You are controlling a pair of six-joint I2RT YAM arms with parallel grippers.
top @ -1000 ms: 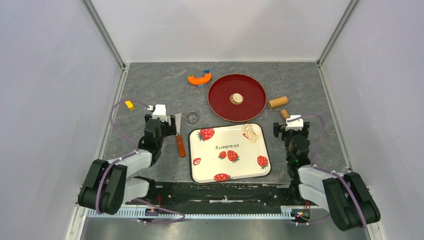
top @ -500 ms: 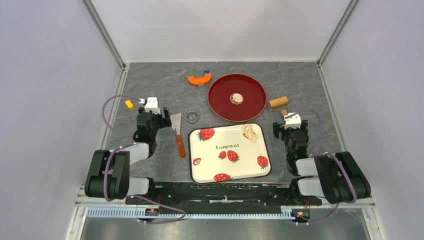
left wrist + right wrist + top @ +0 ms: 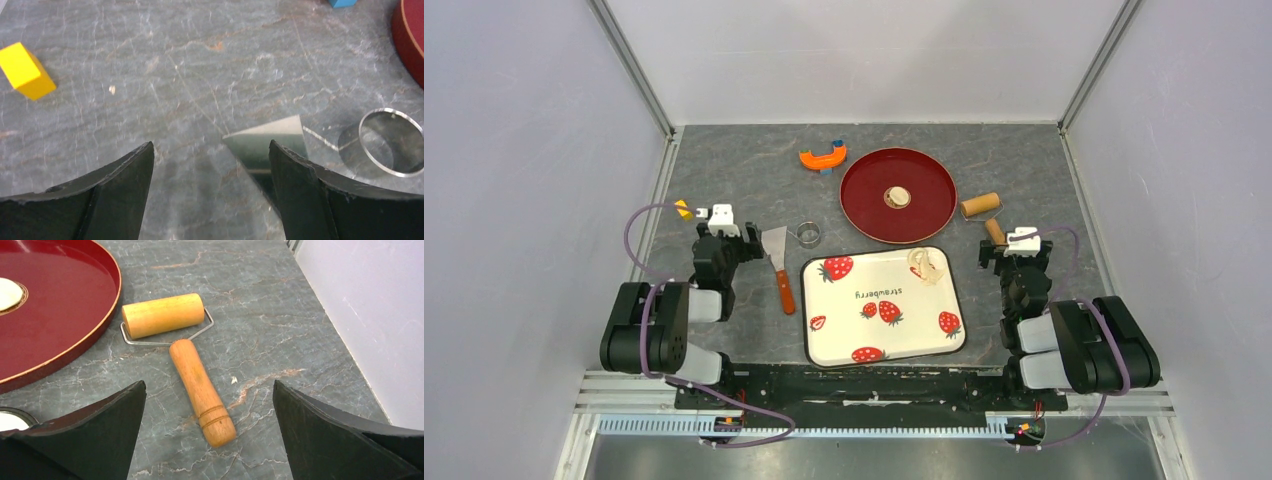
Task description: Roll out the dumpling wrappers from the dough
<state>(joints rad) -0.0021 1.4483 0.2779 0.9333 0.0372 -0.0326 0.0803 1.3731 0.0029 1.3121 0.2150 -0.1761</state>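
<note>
Both pairs of jaws hang spread and empty, the right jaws facing the handle of the wooden roller (image 3: 197, 380) (round, so a crooked pinch could squirt it against the red tray (image 3: 869, 215) alongside). The dough (image 3: 897, 197) sits mid-tray, a holed strip of leftover dough on the strawberry tray (image 3: 904, 325). The scraper (image 3: 779, 262) and ring cutter (image 3: 808, 233) lie by the left jaws, blocking nothing.

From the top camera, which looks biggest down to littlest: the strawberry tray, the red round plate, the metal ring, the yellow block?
1. strawberry tray
2. red round plate
3. metal ring
4. yellow block
The last two look nearly alike; the ring seems slightly wider.
</note>
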